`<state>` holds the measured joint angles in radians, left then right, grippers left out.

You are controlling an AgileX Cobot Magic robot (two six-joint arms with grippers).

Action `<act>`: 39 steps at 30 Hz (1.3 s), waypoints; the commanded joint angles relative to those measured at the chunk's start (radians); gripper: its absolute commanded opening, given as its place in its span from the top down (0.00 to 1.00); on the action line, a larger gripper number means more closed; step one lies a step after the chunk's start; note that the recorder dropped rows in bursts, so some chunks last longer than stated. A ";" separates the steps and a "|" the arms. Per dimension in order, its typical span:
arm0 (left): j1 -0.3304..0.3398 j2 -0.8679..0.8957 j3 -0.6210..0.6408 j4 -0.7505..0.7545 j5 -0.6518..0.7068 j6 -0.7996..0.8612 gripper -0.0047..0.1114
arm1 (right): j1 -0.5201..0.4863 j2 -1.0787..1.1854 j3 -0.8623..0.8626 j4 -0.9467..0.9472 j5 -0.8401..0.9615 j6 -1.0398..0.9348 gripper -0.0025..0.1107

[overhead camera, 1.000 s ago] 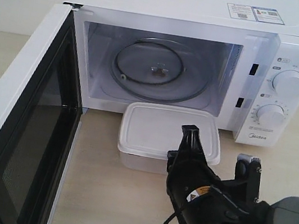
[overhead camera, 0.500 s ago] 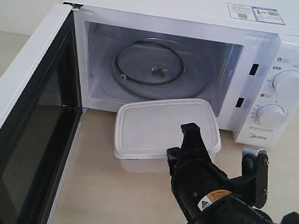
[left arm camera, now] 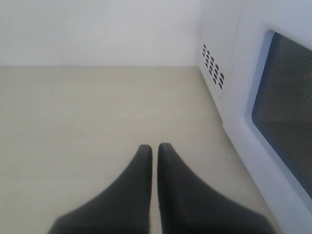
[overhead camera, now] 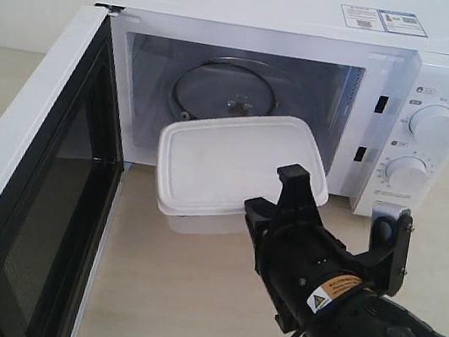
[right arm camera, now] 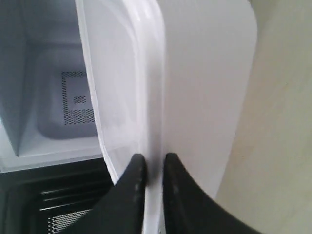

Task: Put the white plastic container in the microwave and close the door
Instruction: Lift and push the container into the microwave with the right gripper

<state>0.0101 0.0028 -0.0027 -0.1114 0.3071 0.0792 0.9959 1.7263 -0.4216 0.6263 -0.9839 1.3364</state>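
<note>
Right claw (overhead camera: 295,184) narrow, pinching the near rim of the white plastic container (overhead camera: 238,162), which we see clear of the tabletop (overhead camera: 170,297), long axis across the microwave (overhead camera: 276,6) mouth straight ahead; left wrist: left claw (left arm camera: 153,155) closed, idle outside the door (left arm camera: 287,97); right wrist: pinch confirmed, cavity beyond.

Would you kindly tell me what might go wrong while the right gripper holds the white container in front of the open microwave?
1. The right gripper pinches only one edge of the white plastic container, which sticks out tilted; it may slip or twist free.
2. Tilted like this, its far edge could catch the frame of the microwave opening instead of clearing onto the turntable.
</note>
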 commanded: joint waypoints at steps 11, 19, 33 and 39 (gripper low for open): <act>0.003 -0.003 0.003 -0.005 -0.001 0.004 0.92 | -0.009 -0.013 -0.112 0.014 -0.020 0.003 0.98; 0.003 -0.003 0.003 -0.005 -0.001 0.004 0.92 | -0.011 -0.006 -0.141 0.099 0.007 -0.057 0.98; 0.003 -0.003 0.003 -0.005 -0.001 0.004 0.92 | -0.127 -0.007 -0.229 0.003 0.140 -0.138 0.98; 0.003 -0.003 0.003 -0.005 -0.001 0.004 0.92 | -0.141 0.037 -0.287 0.007 0.151 -0.137 0.98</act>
<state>0.0101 0.0028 -0.0027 -0.1114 0.3071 0.0792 0.8685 1.7401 -0.6838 0.6495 -0.8280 1.2109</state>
